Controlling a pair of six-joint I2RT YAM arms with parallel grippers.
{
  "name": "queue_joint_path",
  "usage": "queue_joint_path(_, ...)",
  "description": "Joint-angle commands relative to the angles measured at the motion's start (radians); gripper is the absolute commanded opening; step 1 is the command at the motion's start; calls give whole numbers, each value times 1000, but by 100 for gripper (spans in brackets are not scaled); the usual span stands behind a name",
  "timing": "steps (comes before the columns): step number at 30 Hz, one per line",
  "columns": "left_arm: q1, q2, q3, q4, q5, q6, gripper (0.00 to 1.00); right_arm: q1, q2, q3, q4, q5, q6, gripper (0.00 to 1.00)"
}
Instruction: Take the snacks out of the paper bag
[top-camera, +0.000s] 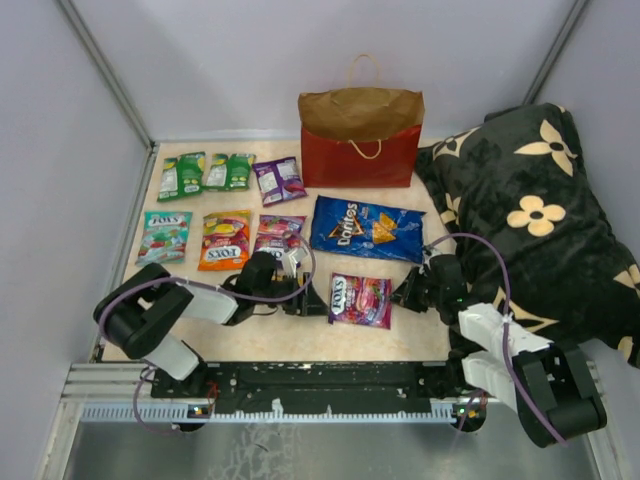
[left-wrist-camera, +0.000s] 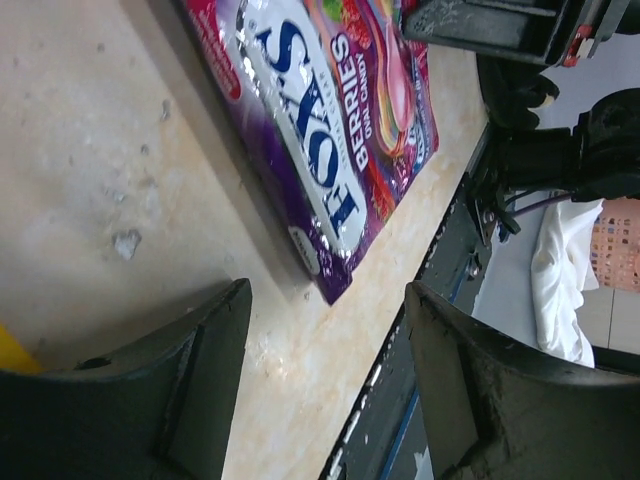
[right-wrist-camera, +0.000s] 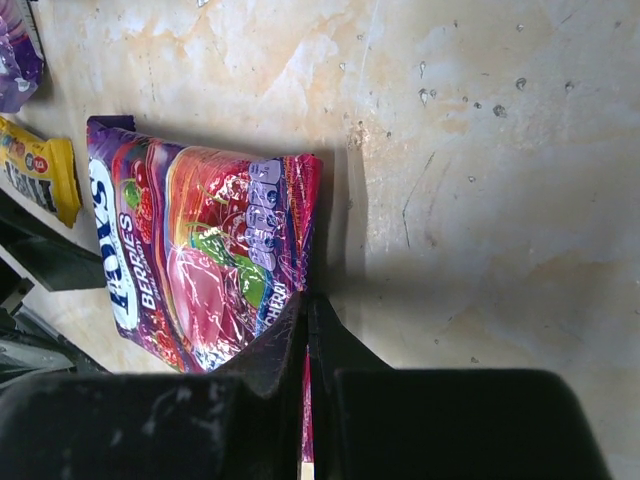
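Observation:
The brown and red paper bag (top-camera: 360, 135) stands upright at the back of the table. Several snacks lie flat in front of it, among them the blue Doritos bag (top-camera: 367, 229), green packets (top-camera: 181, 176), an orange packet (top-camera: 224, 240) and a purple packet (top-camera: 279, 180). A purple berries packet (top-camera: 360, 299) (left-wrist-camera: 330, 130) (right-wrist-camera: 200, 260) lies nearest the arms. My right gripper (top-camera: 405, 295) (right-wrist-camera: 308, 300) is shut on its right edge. My left gripper (top-camera: 305, 297) (left-wrist-camera: 326, 292) stands open just left of that packet, with only table between its fingers.
A black pillow with cream flowers (top-camera: 530, 220) fills the right side, beside the bag and behind the right arm. Grey walls close the table in at the back and left. A yellow packet (right-wrist-camera: 35, 170) lies left of the berries packet.

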Motion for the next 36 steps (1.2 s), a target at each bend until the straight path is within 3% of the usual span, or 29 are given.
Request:
queue_joint_path(1, -24, 74, 59, 72, -18, 4, 70, -2, -14, 41, -3, -33, -26, 0)
queue_joint_path(10, -115, 221, 122, 221, -33, -82, 71, -3, -79, 30, -12, -45, -23, 0)
queue_joint_path(18, -149, 362, 143, 663, 42, -289, 73, -3, -92, -2, 45, -77, -6, 0)
queue_joint_path(23, -149, 397, 143, 814, 48, -355, 73, -2, -95, -15, 59, -87, -7, 0)
queue_joint_path(28, -147, 389, 123, 873, 25, -371, 73, -2, -102, -16, 68, -97, -7, 0)
queue_joint_path(36, -144, 336, 108, 831, -5, -344, 73, -2, -133, 27, -2, -102, -45, 0)
